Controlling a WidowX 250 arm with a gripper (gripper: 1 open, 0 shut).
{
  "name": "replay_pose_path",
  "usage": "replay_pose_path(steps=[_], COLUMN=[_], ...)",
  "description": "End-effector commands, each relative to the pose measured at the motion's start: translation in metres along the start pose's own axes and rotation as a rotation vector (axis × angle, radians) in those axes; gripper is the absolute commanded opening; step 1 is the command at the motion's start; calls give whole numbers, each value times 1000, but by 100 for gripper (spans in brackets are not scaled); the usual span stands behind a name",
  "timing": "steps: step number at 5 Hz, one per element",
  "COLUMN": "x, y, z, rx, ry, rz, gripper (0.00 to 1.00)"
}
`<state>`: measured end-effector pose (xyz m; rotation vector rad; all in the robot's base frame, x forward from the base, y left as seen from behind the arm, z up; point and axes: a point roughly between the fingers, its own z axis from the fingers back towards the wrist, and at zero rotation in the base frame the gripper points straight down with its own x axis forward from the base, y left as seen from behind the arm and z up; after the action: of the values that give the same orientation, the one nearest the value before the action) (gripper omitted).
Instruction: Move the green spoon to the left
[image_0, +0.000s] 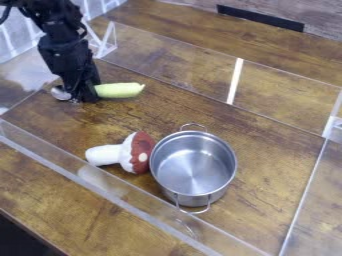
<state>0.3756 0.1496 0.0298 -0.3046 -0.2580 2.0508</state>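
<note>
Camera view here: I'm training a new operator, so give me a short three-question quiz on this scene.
1. True or false: the pot holds the spoon.
2. What lies right beside the pot? A) mushroom B) cup C) fork
3. Which end of the spoon is the gripper at: handle or bowl?

Key: 1 false, the spoon lies on the table and the pot is empty. 2 A, on its left in the picture. 3 the bowl end; the green handle sticks out to the right in the picture.
</note>
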Motion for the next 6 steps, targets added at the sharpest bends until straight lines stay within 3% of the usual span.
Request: replay_pose_path(steps=[1,4,5,6], x=[12,-5,-10,-9], y=[-4,-1,3,0], z=[6,1,1,10], rx=[-14,59,77,84], ry=[-10,81,99,93], rz=[91,-44,-52,-47], gripper=[0,0,0,100])
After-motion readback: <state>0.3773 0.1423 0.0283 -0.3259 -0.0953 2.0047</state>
